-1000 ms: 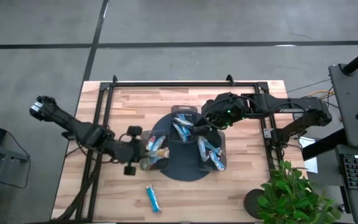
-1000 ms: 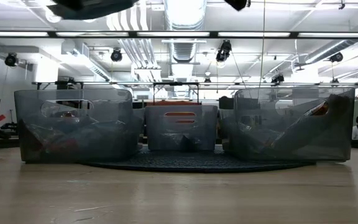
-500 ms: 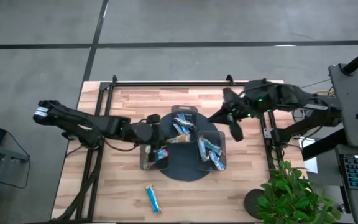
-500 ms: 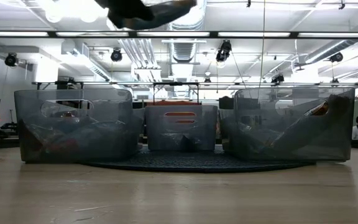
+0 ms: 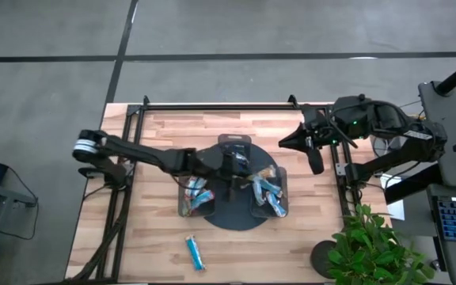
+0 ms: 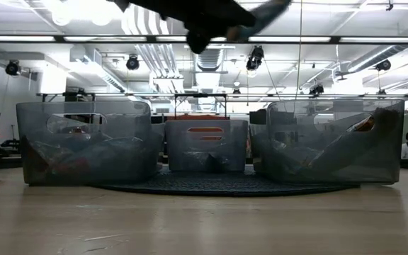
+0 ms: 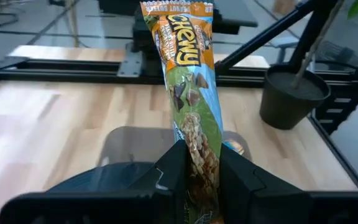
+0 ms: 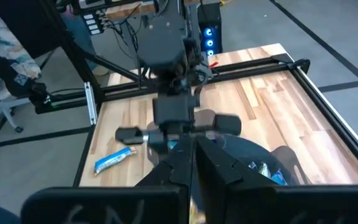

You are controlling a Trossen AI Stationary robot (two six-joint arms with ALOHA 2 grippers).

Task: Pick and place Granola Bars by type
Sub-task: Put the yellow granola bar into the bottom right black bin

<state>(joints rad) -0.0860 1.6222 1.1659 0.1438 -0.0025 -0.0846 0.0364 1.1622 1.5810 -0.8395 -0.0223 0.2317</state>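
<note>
orange and green foil marks the granola bar that is pinched between the fingers of the left gripper, carried above the dark round tray at the middle of the bench. the right gripper is clenched on nothing and held off near the bench's right edge.

the sorting is judged well advanced: light blue bars are already gathered in the right bin, more in the far bin, and reddish ones in the left bin. the carried bar has yet to be dropped, and one blue bar is left loose near the bench's front edge.

the wrapper's print is shown only by the left wrist view; in the low view, only the bins' clear walls are given, with the arm overhead.
</note>
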